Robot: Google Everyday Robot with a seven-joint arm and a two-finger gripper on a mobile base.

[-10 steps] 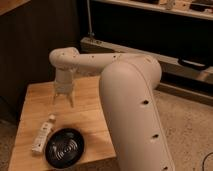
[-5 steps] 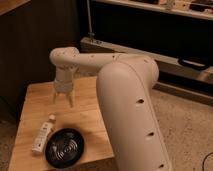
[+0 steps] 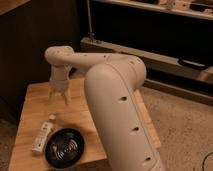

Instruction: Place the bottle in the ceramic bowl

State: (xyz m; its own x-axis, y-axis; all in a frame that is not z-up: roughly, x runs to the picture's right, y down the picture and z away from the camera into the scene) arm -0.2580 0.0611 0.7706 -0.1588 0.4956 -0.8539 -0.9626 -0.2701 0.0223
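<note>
Fingers [image 3: 66, 98] of the gripper [image 3: 58, 100] hang spread apart, tips pointing down, gripping nothing. The gripper hovers over the back part of the wooden table [image 3: 30, 107], toward the left side as the camera sees it. The white arm [image 3: 117, 100] bends in from the right and fills much of the foreground, hiding the right part of the table. The bottle [image 3: 42, 135] lies on its side on the table near the front left corner, outside the bowl, with its cap end turned toward the gripper and well apart from it. The bowl [image 3: 64, 148], black and glossy with pale rings inside, sits on the table just right of the bottle. Whether its rim touches the bottle I cannot tell. Speckled floor [image 3: 185, 125] shows to the right.
</note>
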